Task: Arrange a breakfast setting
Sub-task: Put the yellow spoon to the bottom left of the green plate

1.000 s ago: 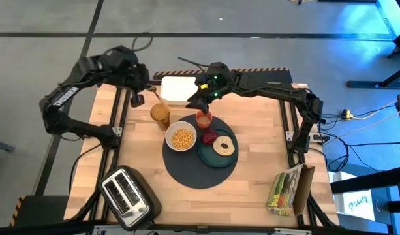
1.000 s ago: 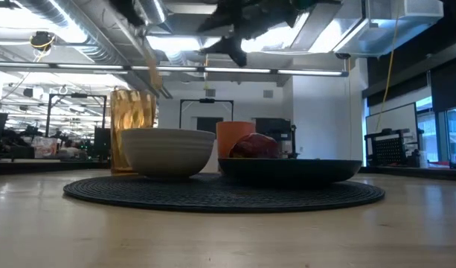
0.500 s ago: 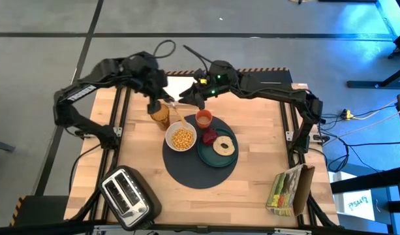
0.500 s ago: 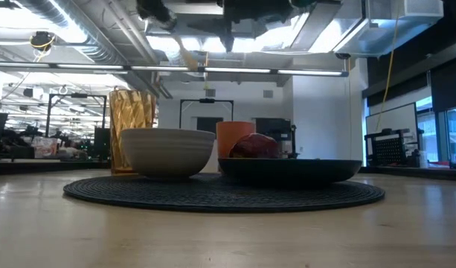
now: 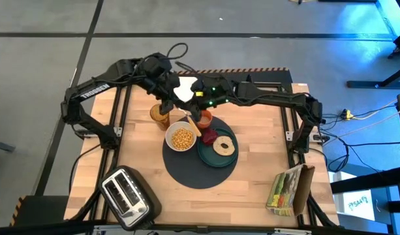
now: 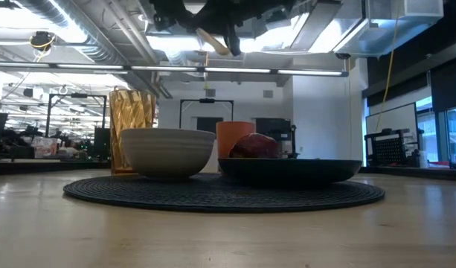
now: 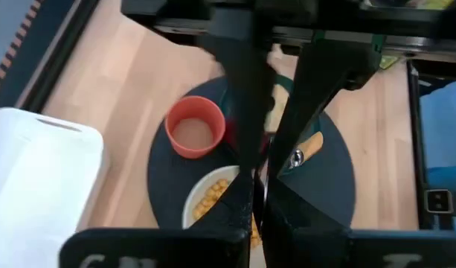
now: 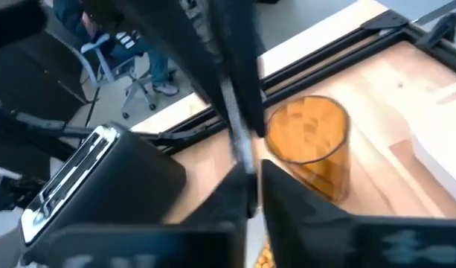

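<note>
Both grippers meet above the back edge of the round dark-grey mat, the left gripper pinching the orange-handled spoon over the white bowl of yellow cereal, the right gripper pressed together alongside.

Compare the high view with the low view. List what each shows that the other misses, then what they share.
Only the high view: the toaster, the cereal bag, the cereal in the bowl, the bagel, and the left gripper and right gripper meeting above the bowl.
Only the low view: the room behind the table.
Both: the mat, bowl, plate, cup, glass, red fruit, and the spoon up at the grippers.
</note>
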Action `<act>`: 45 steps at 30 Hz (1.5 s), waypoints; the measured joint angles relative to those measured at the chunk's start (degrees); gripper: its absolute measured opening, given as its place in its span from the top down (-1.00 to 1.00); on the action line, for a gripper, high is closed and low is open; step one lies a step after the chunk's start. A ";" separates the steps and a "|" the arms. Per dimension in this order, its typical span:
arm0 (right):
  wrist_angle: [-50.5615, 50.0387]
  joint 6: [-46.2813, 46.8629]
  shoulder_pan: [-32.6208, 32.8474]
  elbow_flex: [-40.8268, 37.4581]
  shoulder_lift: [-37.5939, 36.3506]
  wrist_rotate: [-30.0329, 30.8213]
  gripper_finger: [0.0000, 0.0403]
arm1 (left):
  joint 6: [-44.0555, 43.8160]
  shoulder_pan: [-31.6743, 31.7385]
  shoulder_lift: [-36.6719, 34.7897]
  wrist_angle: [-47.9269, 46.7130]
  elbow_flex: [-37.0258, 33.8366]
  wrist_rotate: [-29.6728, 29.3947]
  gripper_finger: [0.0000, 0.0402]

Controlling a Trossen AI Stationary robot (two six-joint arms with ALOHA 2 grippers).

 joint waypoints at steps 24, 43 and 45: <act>15.12 17.47 -3.53 -0.73 -0.49 11.20 0.99 | -16.74 -3.34 -21.84 11.09 -13.25 -17.46 0.23; 38.81 17.77 0.96 -9.37 -0.49 7.60 1.00 | -26.81 -13.55 -30.80 66.63 -49.66 -22.97 0.36; 38.93 17.29 1.10 -9.37 -0.48 7.45 1.00 | -27.28 -13.66 -30.82 66.32 -49.66 -23.06 0.48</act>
